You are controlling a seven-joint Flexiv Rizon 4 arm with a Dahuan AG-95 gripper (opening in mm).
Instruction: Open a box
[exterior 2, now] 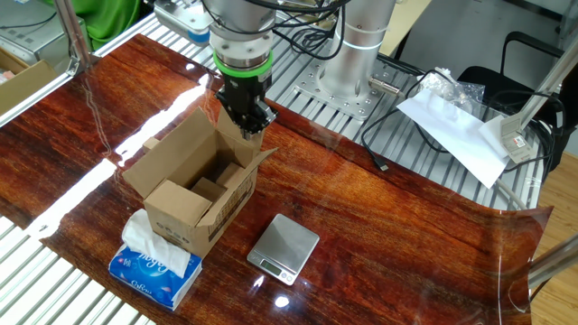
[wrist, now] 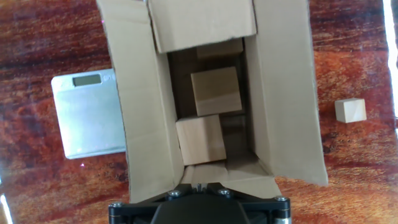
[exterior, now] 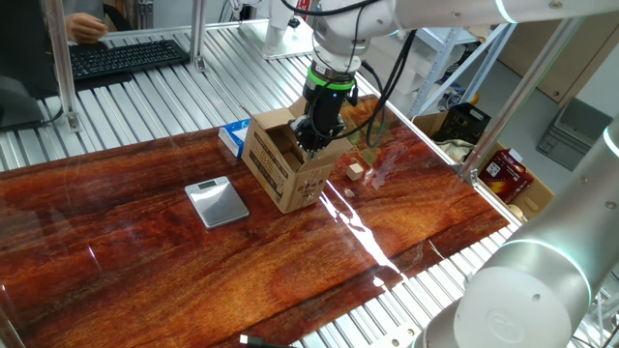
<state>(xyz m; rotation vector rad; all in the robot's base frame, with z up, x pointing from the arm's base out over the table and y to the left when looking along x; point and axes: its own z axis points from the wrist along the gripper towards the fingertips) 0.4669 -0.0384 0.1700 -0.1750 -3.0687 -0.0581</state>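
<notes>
Counting first: we've got one box, one silver scale, one blue tissue packet, and wooden cubes, three sitting inside the box plus one loose on the table. Box sits around the middle of the red wood table with all its top flaps folded out except the end one by the packet, which is folded in. Scale lies just beside one long side, the packet is right up against one end.

Arm comes down from above and the gripper points straight down at the end flap farthest from the packet. Fingers are closed together; we can't tell if they're pinching the flap edge or just touching it.

Room-wise, we see bare table stretching out beyond the scale, and metal slats ringing the tabletop edges.
</notes>
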